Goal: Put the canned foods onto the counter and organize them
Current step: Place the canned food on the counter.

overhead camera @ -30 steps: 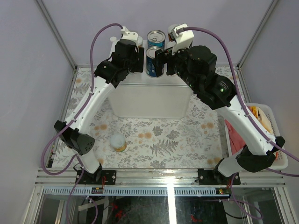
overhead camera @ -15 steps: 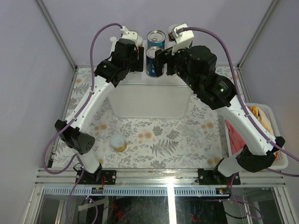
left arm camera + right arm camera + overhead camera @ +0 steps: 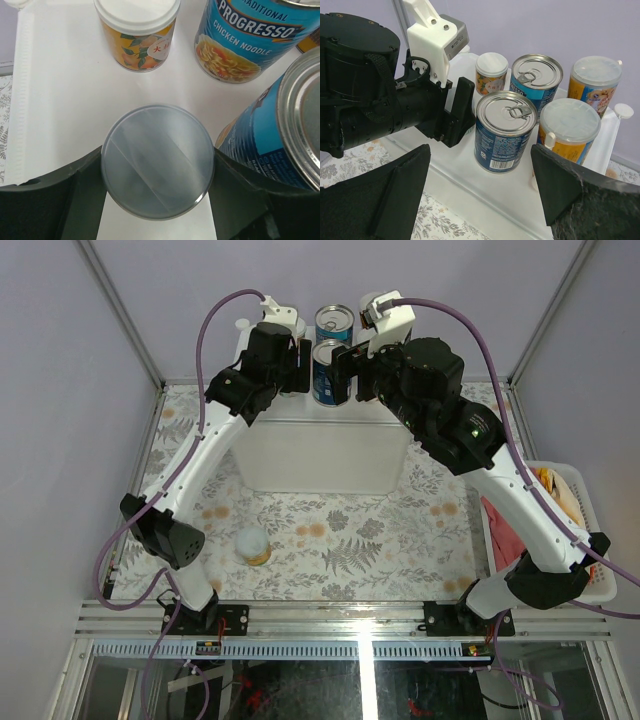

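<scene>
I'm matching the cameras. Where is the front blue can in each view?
Top external: front blue can, top centre.
Left wrist: the can at the right edge, partly cropped.
Right wrist: the can at centre.
Shared landmark: the Progresso can just behind it.

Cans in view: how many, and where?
7. On the counter: two blue tins, two yellow cans, one small white-lidded can, plus a clear-lidded can in the left gripper. A white-topped can stands on the patterned table. More may be hidden.
</scene>
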You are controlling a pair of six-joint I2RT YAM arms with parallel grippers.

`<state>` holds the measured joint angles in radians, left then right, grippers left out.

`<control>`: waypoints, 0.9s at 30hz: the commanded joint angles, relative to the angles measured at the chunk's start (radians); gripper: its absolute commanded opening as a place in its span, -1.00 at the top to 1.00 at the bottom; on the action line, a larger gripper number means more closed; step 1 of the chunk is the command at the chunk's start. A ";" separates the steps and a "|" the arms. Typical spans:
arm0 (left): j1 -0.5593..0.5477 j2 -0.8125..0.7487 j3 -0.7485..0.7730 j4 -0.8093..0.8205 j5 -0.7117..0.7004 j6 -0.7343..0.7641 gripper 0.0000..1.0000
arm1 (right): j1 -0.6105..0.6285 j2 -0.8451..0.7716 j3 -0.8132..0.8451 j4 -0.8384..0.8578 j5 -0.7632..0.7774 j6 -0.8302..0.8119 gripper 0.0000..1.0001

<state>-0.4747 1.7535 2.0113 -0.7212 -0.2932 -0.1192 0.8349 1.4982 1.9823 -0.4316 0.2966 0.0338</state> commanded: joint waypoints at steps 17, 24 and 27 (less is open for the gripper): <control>0.012 -0.019 -0.009 0.086 -0.025 -0.017 -0.28 | -0.007 -0.032 0.000 0.048 -0.008 -0.002 -0.77; 0.012 -0.021 -0.006 0.086 -0.033 -0.022 -0.56 | -0.006 -0.031 0.002 0.048 -0.010 -0.002 -0.77; 0.012 -0.022 -0.004 0.086 -0.040 -0.023 -0.64 | -0.006 -0.030 0.000 0.048 -0.010 0.000 -0.77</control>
<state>-0.4702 1.7550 2.0056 -0.6994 -0.3058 -0.1375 0.8349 1.4982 1.9804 -0.4320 0.2943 0.0341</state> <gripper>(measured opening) 0.803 0.884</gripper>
